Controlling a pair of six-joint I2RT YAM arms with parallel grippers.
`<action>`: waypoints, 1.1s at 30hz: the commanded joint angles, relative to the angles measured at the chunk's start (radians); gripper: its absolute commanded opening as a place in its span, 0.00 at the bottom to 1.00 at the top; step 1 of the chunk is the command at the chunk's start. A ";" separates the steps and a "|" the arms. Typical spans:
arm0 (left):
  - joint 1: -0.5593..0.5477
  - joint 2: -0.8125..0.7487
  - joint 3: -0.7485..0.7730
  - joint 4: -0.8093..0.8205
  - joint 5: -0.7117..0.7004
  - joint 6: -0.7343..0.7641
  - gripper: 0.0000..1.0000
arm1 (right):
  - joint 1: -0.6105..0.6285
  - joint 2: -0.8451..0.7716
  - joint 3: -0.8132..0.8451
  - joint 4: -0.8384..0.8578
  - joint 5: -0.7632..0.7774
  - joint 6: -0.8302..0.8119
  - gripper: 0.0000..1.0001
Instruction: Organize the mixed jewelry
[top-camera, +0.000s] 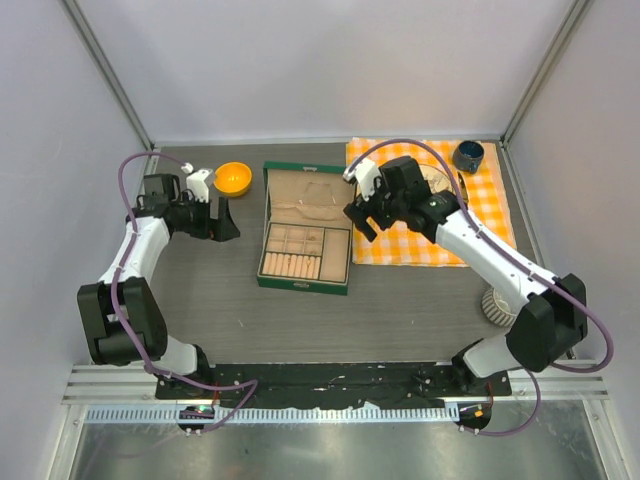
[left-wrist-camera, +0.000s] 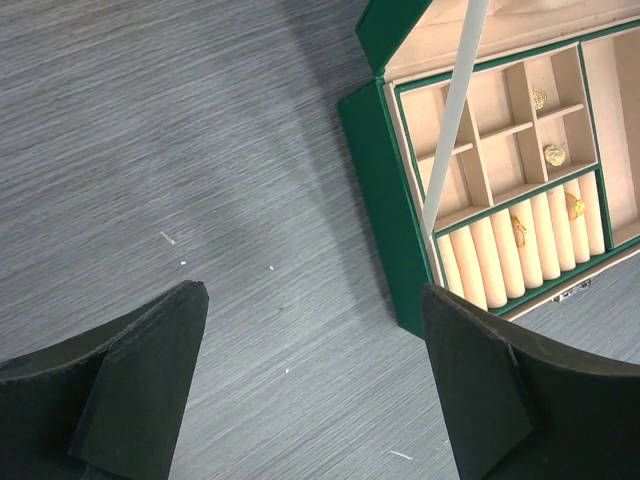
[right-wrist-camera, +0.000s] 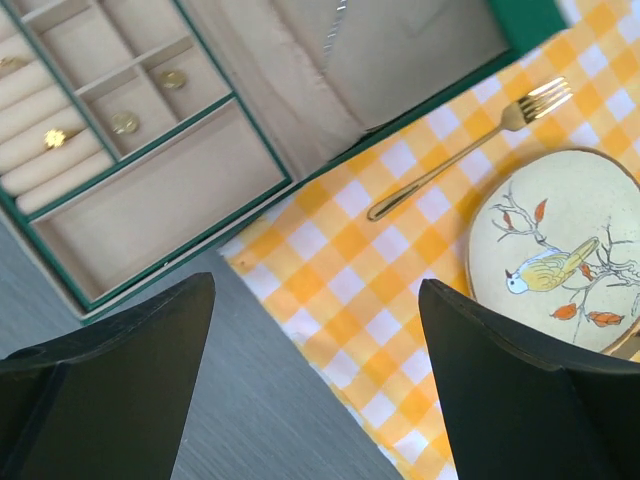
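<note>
The open green jewelry box (top-camera: 262, 262) with beige lining lies mid-table. Tiny gold studs (left-wrist-camera: 555, 154) sit in its small compartments and small rings (left-wrist-camera: 519, 226) sit on its rolls. The right wrist view shows the studs (right-wrist-camera: 124, 122) too, and a fine chain necklace (right-wrist-camera: 335, 32) in the lid. No bangle shows. My left gripper (top-camera: 225, 218) is open and empty over bare table left of the box (left-wrist-camera: 312, 290). My right gripper (top-camera: 360, 222) is open and empty above the cloth's edge, right of the box (right-wrist-camera: 316, 282).
An orange bowl (top-camera: 233, 178) stands behind the left gripper. A yellow checked cloth (top-camera: 490, 205) carries a gold fork (right-wrist-camera: 470, 145), a bird-painted plate (right-wrist-camera: 560, 260) and a dark cup (top-camera: 468, 155). A pale ribbed object (top-camera: 494, 306) stands by the right arm.
</note>
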 joint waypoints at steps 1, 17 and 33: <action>-0.005 -0.030 0.016 0.020 0.026 0.004 0.93 | -0.075 0.072 0.104 0.073 -0.070 0.053 0.90; -0.005 -0.022 0.019 -0.006 -0.009 0.042 0.94 | -0.165 0.333 0.315 0.138 -0.352 0.099 0.91; -0.005 -0.018 -0.008 0.013 -0.010 0.048 0.94 | -0.131 0.211 0.164 0.166 -0.528 0.091 0.91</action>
